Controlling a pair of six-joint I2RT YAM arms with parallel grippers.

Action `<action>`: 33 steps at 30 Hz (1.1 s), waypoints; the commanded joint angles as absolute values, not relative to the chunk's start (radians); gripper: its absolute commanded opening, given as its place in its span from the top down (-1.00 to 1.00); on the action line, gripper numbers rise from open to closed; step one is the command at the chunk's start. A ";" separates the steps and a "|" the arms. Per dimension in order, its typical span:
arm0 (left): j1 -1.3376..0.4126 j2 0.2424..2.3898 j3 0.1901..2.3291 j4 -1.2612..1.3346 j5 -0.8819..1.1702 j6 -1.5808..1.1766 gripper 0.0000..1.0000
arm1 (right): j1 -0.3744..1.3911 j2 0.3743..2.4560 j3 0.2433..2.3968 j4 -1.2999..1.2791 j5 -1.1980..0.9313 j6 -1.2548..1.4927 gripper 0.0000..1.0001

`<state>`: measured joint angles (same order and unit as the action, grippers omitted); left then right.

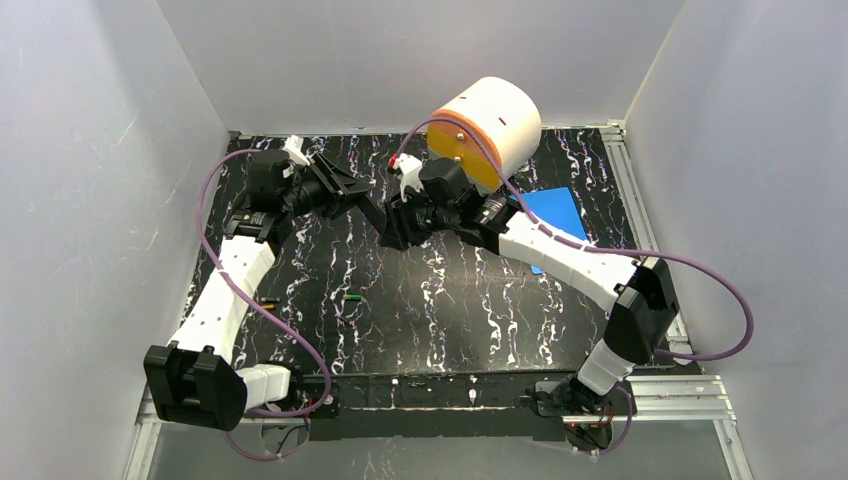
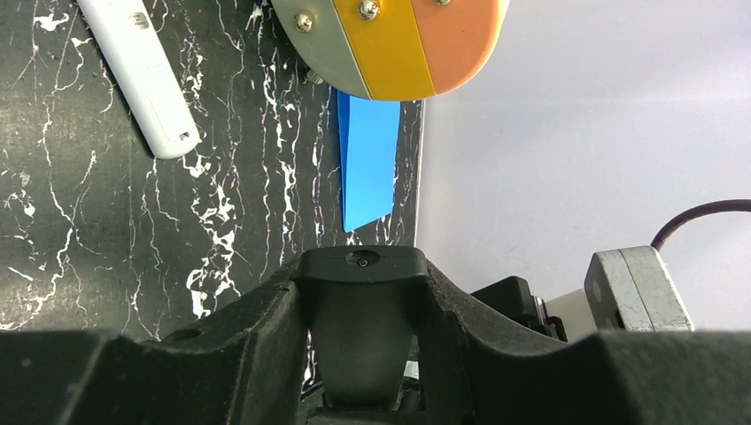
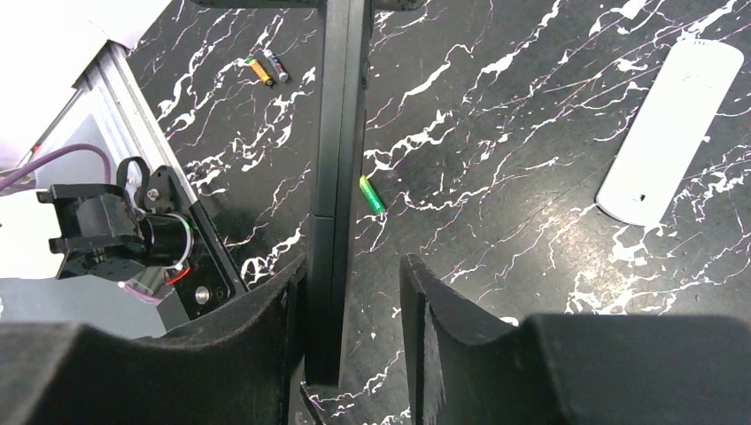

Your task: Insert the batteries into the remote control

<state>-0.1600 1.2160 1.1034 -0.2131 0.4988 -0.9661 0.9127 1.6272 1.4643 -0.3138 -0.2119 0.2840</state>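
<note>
Seen from above, the left gripper (image 1: 358,193) and right gripper (image 1: 393,222) meet over the far half of the black marbled table (image 1: 450,300), beside an orange-and-white drum (image 1: 490,120) and a blue sheet (image 1: 556,208). A green battery (image 1: 351,297) lies alone mid-table and an orange battery (image 1: 268,302) near the left arm. The left wrist camera shows its fingers (image 2: 266,328) clamped on the rounded end of a black remote (image 2: 361,328), with a white remote (image 2: 142,75), which the overhead view does not show, on the table beyond. The right wrist camera catches the black remote edge-on between partly spread fingers, one against it and the other clear; on the table beyond, a dark battery (image 3: 277,65) lies just beside the orange one.
</note>
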 commanded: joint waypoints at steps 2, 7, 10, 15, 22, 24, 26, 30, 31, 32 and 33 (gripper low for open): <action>-0.160 1.175 1.128 -0.263 0.515 -0.946 1.00 | 0.918 1.654 1.528 -0.240 -0.193 0.265 0.24; -0.161 1.169 1.136 -0.283 0.519 -0.933 0.71 | 0.917 1.648 1.536 -0.217 -0.225 0.283 0.83; -0.159 1.165 1.137 -0.245 0.546 -0.924 -0.12 | 0.900 1.629 1.518 -0.167 -0.258 0.325 0.95; -0.127 1.161 1.136 -0.075 0.691 -0.926 -0.81 | 0.793 1.616 1.458 0.024 -0.470 0.531 0.97; -0.097 1.208 1.195 0.064 0.874 -0.994 -0.69 | 0.681 1.607 1.375 0.441 -0.710 0.885 0.97; -0.097 1.219 1.219 0.067 0.892 -1.000 -0.67 | 0.671 1.610 1.362 0.525 -0.742 0.977 0.97; -0.097 1.229 1.240 0.074 0.914 -0.995 -0.66 | 0.669 1.620 1.355 0.590 -0.776 1.037 0.97; -0.097 1.251 1.270 0.074 0.932 -1.001 -0.66 | 0.670 1.654 1.366 0.670 -0.860 1.123 0.93; -0.097 1.259 1.273 0.075 0.933 -1.009 -0.63 | 0.670 1.661 1.367 0.686 -0.878 1.135 0.93; -0.099 1.263 1.278 0.077 0.931 -1.018 -0.59 | 0.672 1.667 1.370 0.682 -0.891 1.139 0.92; -0.101 1.266 1.281 0.081 0.929 -1.024 -0.56 | 0.675 1.671 1.374 0.678 -0.904 1.141 0.92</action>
<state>-0.0998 1.2480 1.2427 0.0586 0.8787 -0.9989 0.6655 1.6524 1.3579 0.5385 -0.7918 1.0470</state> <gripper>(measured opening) 0.806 0.239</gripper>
